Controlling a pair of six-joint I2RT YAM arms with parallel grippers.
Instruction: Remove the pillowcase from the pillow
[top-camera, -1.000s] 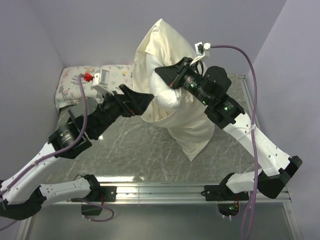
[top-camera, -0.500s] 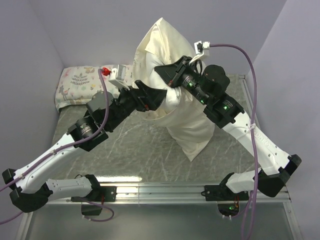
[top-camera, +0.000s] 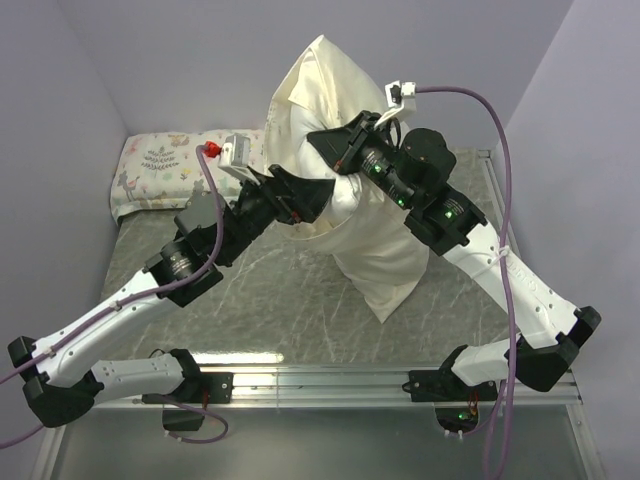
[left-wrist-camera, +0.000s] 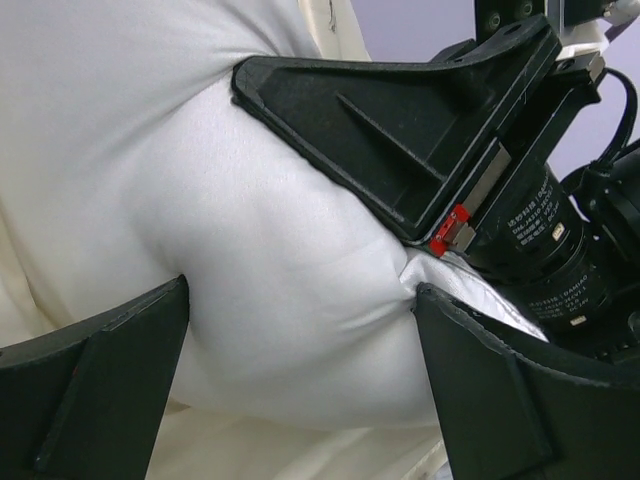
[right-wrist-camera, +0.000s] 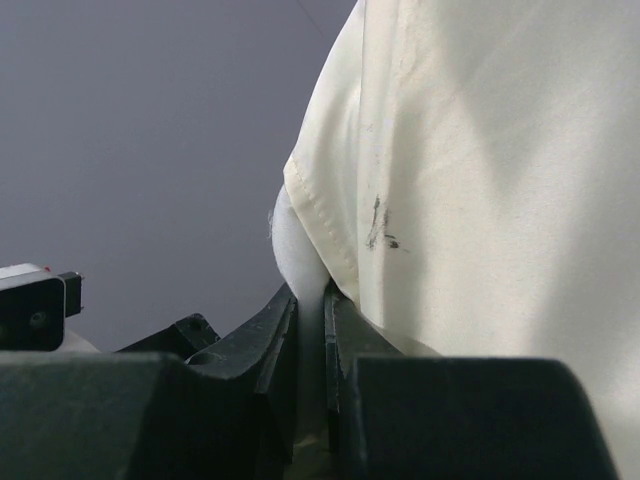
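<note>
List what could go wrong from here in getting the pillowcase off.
1. The right fingers pinch the pillow right beside the pillowcase hem. If the hem is caught too, pulling would likely drag both together.
2. The left fingers stand open around the bare pillow bulge, not the pillowcase. Closing there would leave nothing pulling the pillowcase off.
3. Only a thin pinch of fabric sits between the right fingers, so it may slip out.

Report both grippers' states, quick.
Left gripper: open, jaws either side of the pillow.
Right gripper: shut on the pillow.
</note>
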